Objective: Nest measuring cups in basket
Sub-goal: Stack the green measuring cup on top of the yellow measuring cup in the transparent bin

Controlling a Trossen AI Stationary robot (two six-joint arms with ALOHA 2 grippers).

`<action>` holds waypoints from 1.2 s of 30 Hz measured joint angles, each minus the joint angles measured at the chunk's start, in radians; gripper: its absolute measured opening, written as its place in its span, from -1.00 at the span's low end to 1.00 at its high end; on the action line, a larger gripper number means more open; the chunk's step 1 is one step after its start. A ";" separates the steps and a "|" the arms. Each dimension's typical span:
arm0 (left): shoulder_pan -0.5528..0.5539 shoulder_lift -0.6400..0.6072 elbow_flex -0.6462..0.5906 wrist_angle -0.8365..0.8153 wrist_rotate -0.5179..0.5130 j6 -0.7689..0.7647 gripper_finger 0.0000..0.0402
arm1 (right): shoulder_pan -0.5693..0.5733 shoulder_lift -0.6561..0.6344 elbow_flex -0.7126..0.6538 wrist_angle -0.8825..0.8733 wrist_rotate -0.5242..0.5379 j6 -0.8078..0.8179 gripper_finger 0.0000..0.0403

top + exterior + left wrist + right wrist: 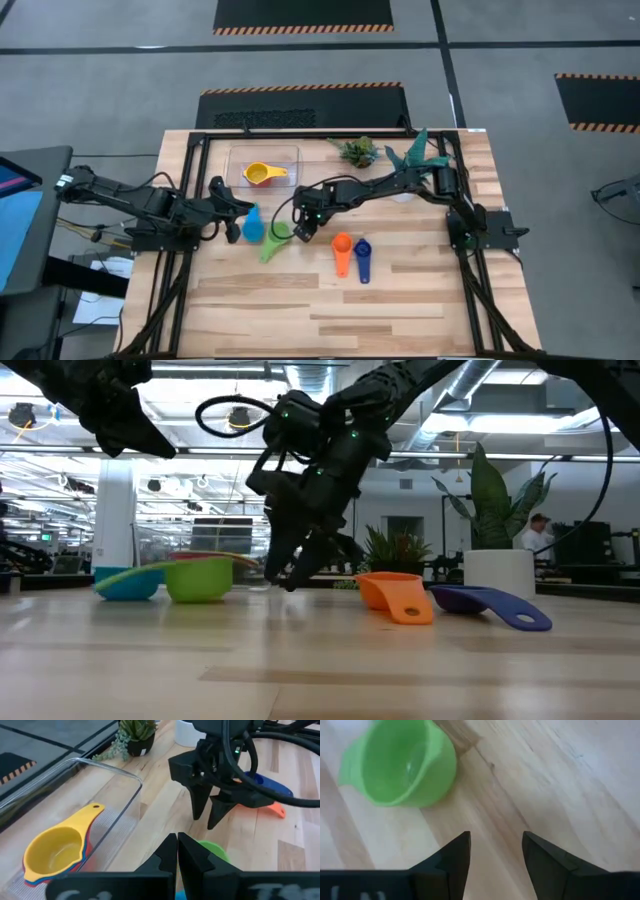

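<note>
The clear basket (240, 153) (131, 790) sits at the table's far side. In it lies a yellow cup (264, 173) (57, 845), nested on a red and a blue one. On the table lie the light blue cup (252, 226) (128, 582), the green cup (276, 243) (400, 762) (200, 578), the orange cup (342, 250) (395, 596) and the dark blue cup (362, 258) (490, 606). My right gripper (303, 228) (495, 852) (298, 575) is open, low over bare wood just right of the green cup. My left gripper (236, 215) (177, 851) is shut, raised beside the light blue cup.
A small succulent (357, 151) (132, 732) and a white pot (497, 571) with a tall leafy plant (420, 152) stand at the far edge, right of the basket. Bare wood lies toward the near edge. The two grippers are close together, with the green cup between them.
</note>
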 joint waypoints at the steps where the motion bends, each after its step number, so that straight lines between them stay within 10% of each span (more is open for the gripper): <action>1: 0.000 -0.001 0.000 0.000 0.000 0.000 -1.00 | 0.003 0.000 0.000 0.020 -0.014 0.017 -0.01; 9: 0.000 0.000 0.000 0.001 0.007 -0.025 -1.00 | 0.031 0.000 0.000 0.216 -0.077 0.093 -0.06; 20: -0.057 0.113 -0.056 -0.028 0.367 -0.219 -1.00 | 0.045 -0.002 0.055 0.209 -0.228 0.120 -0.13; 36: -0.148 0.474 -0.057 -0.022 0.277 -0.547 -1.00 | 0.090 -0.059 0.249 -0.289 -0.542 -0.349 -0.28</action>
